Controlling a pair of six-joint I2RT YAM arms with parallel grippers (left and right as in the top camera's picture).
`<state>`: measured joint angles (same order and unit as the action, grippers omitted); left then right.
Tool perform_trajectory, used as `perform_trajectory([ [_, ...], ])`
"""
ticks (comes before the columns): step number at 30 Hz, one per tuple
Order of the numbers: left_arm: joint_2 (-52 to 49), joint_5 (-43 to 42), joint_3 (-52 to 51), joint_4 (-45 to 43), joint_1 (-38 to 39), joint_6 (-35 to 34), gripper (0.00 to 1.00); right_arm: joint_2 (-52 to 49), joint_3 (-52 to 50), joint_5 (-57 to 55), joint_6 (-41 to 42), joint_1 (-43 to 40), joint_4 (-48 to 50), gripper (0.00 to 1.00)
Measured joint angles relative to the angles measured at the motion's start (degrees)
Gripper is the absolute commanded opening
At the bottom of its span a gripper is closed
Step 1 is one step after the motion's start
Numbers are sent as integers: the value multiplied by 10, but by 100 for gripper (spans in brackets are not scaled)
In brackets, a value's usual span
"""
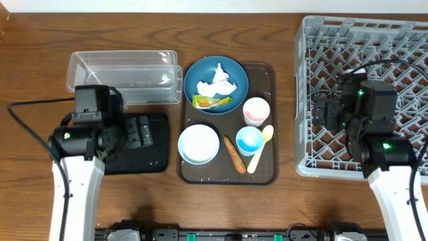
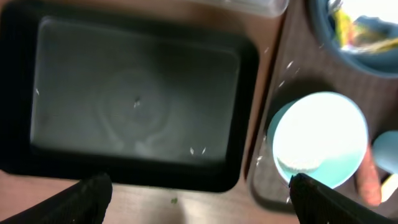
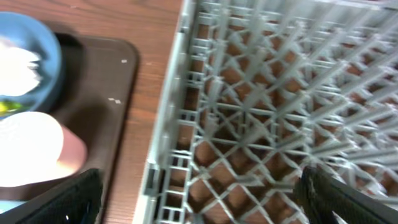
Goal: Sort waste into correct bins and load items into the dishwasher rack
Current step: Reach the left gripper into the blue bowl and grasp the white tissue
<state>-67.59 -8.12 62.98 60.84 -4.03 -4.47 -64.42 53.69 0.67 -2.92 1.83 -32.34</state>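
The dark-blue bowl (image 1: 216, 84) holds the crumpled white tissue (image 1: 219, 84) and the yellow-green wrapper (image 1: 211, 102). The white bowl (image 1: 198, 143), pink cup (image 1: 255, 110), light-blue cup (image 1: 250, 140), yellow spoon (image 1: 261, 148) and orange food stick (image 1: 234, 154) lie on the brown tray (image 1: 267, 175). The clear tub (image 1: 124, 75) and black tray (image 1: 155, 155) are at left. The grey rack (image 1: 394, 40) is at right. My left gripper (image 2: 199, 202) is open and empty over the black tray (image 2: 137, 106), next to the white bowl (image 2: 320, 140). My right gripper (image 3: 199, 199) is open and empty over the rack's (image 3: 280, 112) left edge.
Loose rice grains (image 2: 199, 150) lie in the black tray and some (image 2: 287, 64) on the brown tray. The white wall runs along the table's far edge. Cables trail from both arms.
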Motion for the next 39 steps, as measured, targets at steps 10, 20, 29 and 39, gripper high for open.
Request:
perform_trajectory([
  [10, -33, -51, 1, -83, 4, -1, 93, 0, 1, 33, 0, 0, 2, 99],
  [20, -150, -56, 120, -177, 101, -2, 92, -2, 1, 36, 0, 0, 4, 99],
  [29, -305, -48, 191, -355, 209, 0, 92, -9, 2, 37, 0, 0, 2, 99],
  [39, -450, -48, 191, -479, 263, 3, 89, -9, 2, 37, 0, 0, -1, 99],
])
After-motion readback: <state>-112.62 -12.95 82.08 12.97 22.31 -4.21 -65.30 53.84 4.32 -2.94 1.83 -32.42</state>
